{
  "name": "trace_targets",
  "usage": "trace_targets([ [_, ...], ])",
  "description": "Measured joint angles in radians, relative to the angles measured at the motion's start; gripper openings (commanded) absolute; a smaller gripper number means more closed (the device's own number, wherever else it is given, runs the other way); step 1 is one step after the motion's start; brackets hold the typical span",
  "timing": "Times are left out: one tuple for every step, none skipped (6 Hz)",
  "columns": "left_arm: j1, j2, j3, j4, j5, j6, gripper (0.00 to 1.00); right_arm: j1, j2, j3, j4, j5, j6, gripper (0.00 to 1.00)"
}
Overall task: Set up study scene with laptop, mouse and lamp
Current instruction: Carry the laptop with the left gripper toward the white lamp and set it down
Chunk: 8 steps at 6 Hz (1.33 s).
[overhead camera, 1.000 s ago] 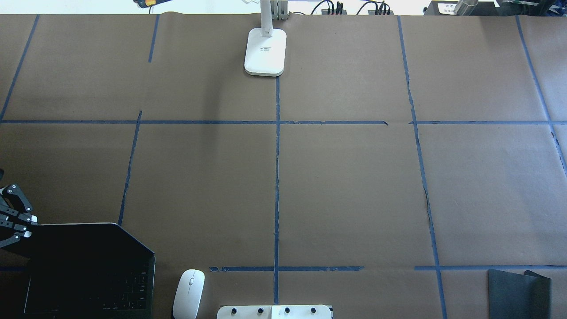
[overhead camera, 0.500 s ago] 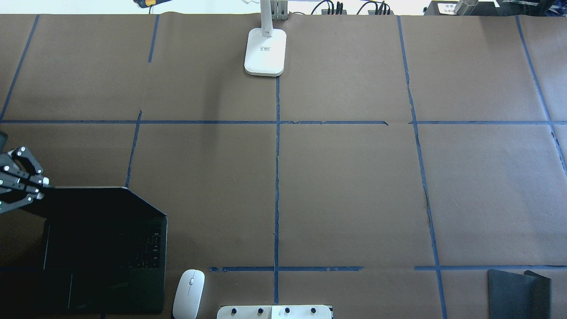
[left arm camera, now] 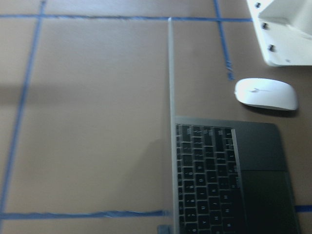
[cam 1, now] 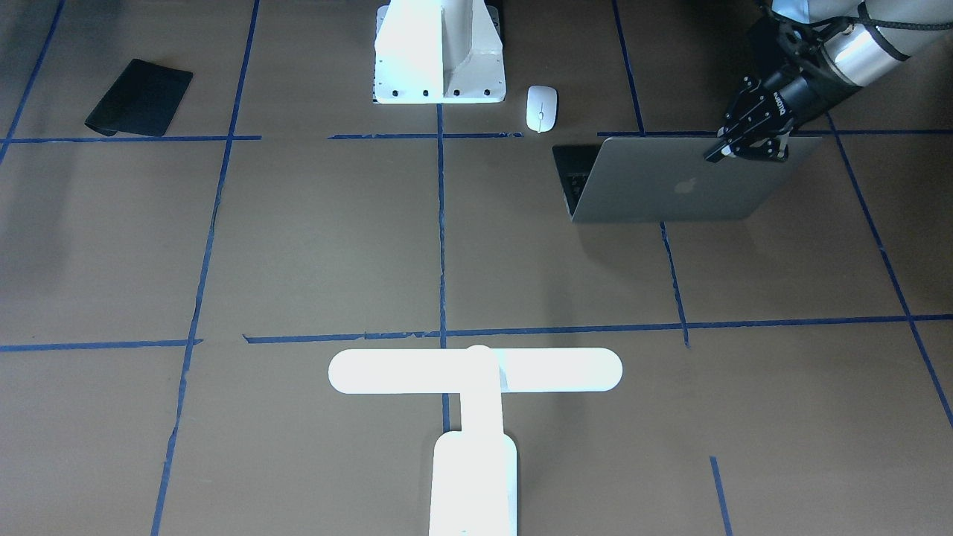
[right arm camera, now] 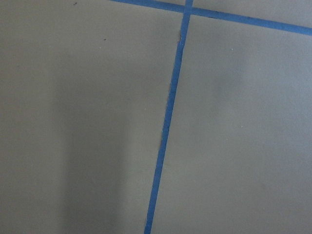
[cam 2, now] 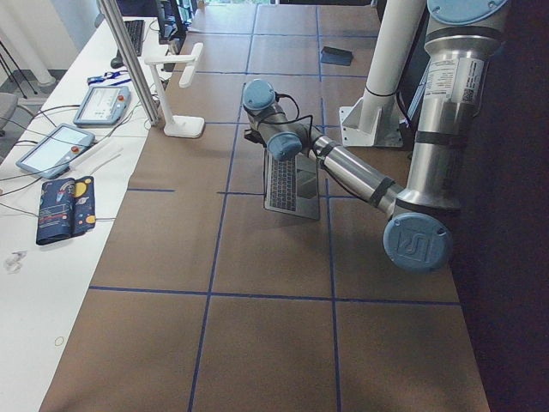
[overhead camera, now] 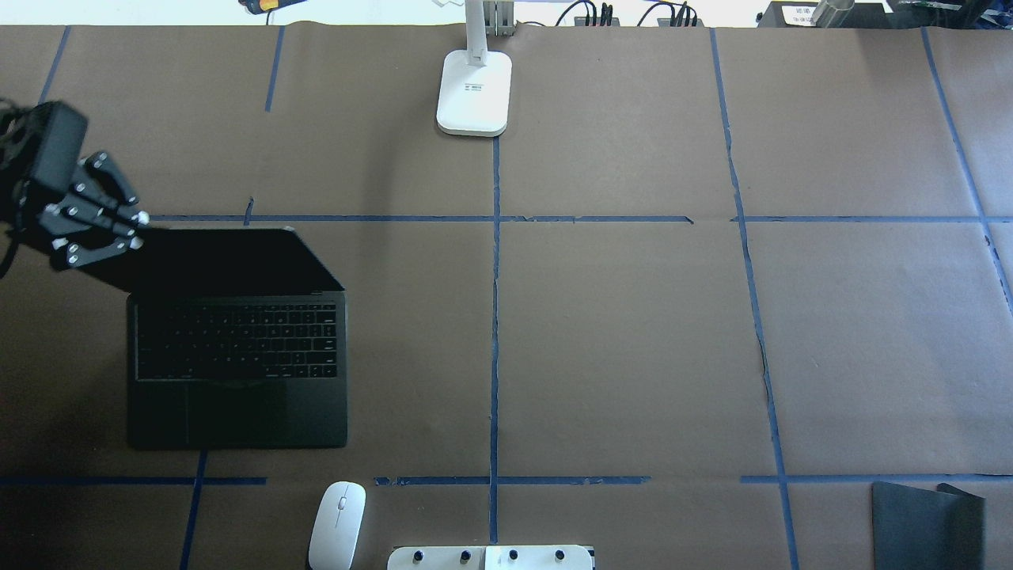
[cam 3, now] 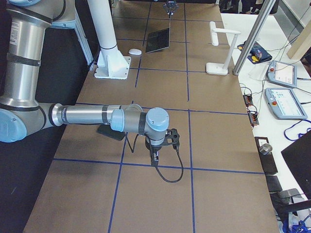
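Observation:
The dark-grey laptop (overhead camera: 237,352) stands open on the left part of the table, keyboard toward the robot; its lid with the apple logo (cam 1: 670,186) shows in the front-facing view. My left gripper (overhead camera: 133,231) is shut on the middle of the lid's top edge, which also shows in the front-facing view (cam 1: 733,151). The white mouse (overhead camera: 338,524) lies near the front edge, just off the laptop's near right corner, and also shows in the left wrist view (left arm camera: 266,93). The white lamp (cam 1: 475,370) stands at the far middle on its base (overhead camera: 473,91). My right gripper (cam 3: 156,156) hangs over bare paper; I cannot tell whether it is open or shut.
A flat black pad (overhead camera: 926,522) lies at the near right corner. The white bolted pedestal (cam 1: 439,52) stands at the near middle edge, next to the mouse. Blue tape lines divide the brown paper into squares.
My left gripper has moved away from the robot and slightly right, drawing the open laptop with it from the near left edge fully into view. Mouse and lamp have not moved.

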Motion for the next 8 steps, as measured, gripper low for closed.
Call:
trace_targets([
  [-0.003,-0.150,0.112,0.039,0.013,0.002,0.00,0.000,0.000,0.000,0.000,0.000,0.000,1.00],
  [-0.002,-0.297,0.252,0.050,0.029,0.001,0.00,0.000,0.000,0.000,0.001,0.001,0.001,1.00],
  [0.001,-0.421,0.383,0.050,0.052,-0.002,0.00,-0.001,0.000,0.001,0.001,0.001,0.001,1.00],
  [0.004,-0.530,0.505,0.045,0.072,-0.005,0.00,0.000,0.000,0.001,0.002,0.001,0.002,1.00],
  [0.011,-0.607,0.601,0.029,0.094,-0.006,0.00,0.000,0.001,0.001,0.002,0.002,0.002,1.00],
  [0.031,-0.644,0.667,-0.012,0.128,-0.008,0.06,0.000,0.001,0.001,0.002,0.002,0.001,1.00],
  [0.050,-0.657,0.705,-0.049,0.159,-0.012,0.26,0.000,0.001,0.001,0.002,0.002,0.001,1.00],
  [0.059,-0.659,0.718,-0.066,0.173,-0.014,0.64,-0.001,0.000,0.000,0.001,0.002,0.000,1.00],
])
